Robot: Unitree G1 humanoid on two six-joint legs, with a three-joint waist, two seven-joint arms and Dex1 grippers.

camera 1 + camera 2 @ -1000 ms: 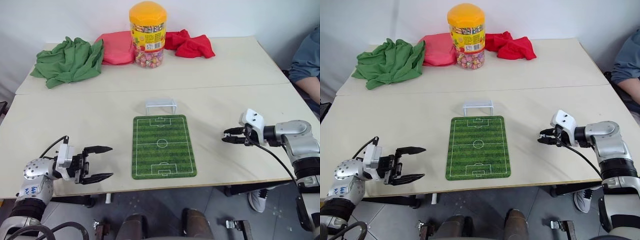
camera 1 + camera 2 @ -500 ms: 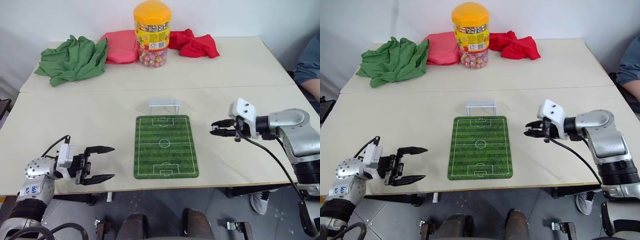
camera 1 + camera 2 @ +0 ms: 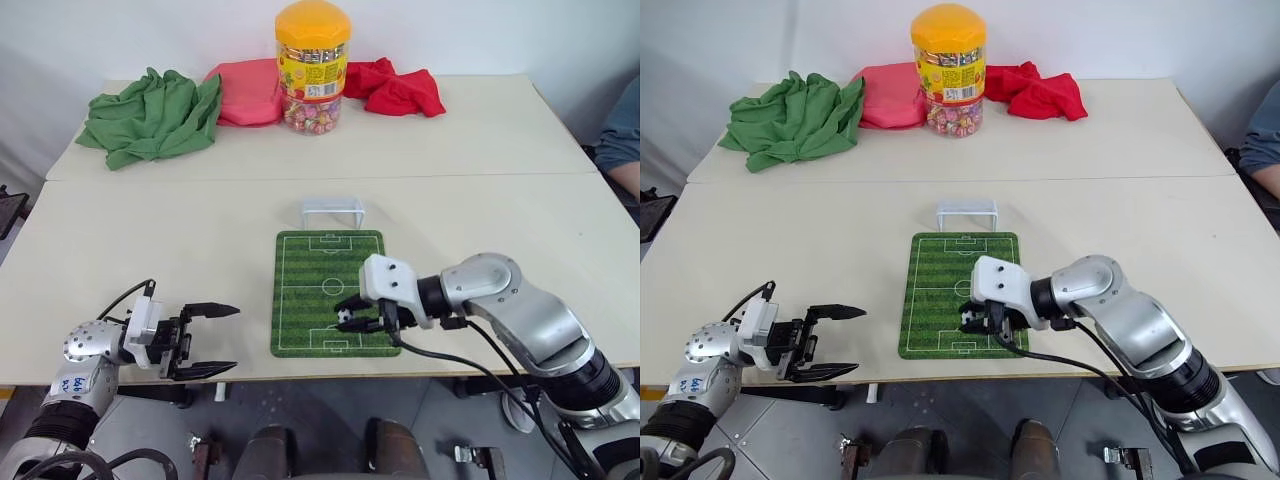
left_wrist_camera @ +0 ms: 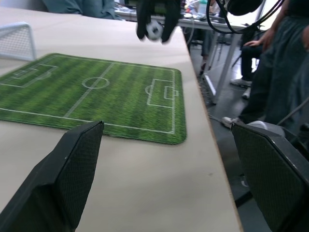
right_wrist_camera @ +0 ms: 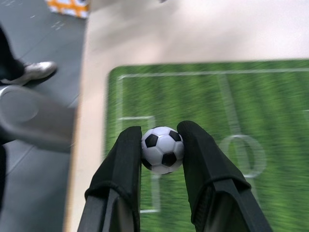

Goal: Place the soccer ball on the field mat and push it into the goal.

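— Two arms in play, but which one has the soccer ball (image 5: 162,149)?

— The right gripper (image 3: 356,315). Its jaws are clamped on the ball, one finger on each side, and it hangs over the near end of the field mat (image 3: 329,292), about above the near penalty box. The ball looks to be off the mat, not resting on it.

— And the left gripper (image 3: 211,341)?

— Jaws wide apart, nothing between them, held at the near edge of the surface (image 3: 150,250), well left of the mat.

— Where is the goal (image 3: 333,211) from the ball?

— Straight up the mat's long axis, just beyond the far short edge, with its mouth facing back down the pitch. So the whole length of the mat lies between ball and goal.

— What does the next move call for, then?

— I'd judge a set-down near this end, then a push away from the robot along the centre line. The right arm is the nearer one by far.
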